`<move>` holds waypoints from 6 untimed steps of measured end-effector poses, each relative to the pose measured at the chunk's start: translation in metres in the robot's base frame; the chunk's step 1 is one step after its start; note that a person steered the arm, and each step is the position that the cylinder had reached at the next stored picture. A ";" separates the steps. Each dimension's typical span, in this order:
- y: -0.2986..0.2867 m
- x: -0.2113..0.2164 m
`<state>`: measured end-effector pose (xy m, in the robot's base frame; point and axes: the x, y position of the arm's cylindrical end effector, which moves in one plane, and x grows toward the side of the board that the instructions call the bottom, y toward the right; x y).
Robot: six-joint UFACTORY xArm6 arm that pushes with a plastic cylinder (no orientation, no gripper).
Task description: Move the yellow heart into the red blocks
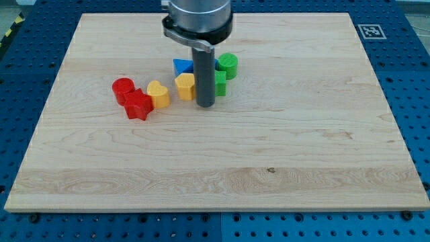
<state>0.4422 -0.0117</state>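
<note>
One pale wooden board (282, 148) fills most of the view, lying on a blue perforated desk (27, 40); a small black-and-white marker tag (371, 31) sits at the board's top-right corner. A grey metal arm mount (198, 20) comes down from the top edge, w/ a straight dark rod below it. My tip (205, 106) rests on the board, just beside the right side of a yellow block (185, 86) (shape unclear) and in front of a green block (218, 84) it partly hides. No hand or jaws on this rig, so spread vs. pressed can't be told.

Blocks, approx. big to small: green cylinder (228, 65) toward the top edge; red cylinder (123, 89) toward the left edge; red star-like block (138, 105) touching it; yellow heart (158, 93) touching the red star's right side; blue triangle (182, 66), partly hidden behind the rod.
</note>
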 end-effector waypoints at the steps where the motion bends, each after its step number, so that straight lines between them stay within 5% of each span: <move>1: 0.007 -0.014; 6: -0.093 -0.019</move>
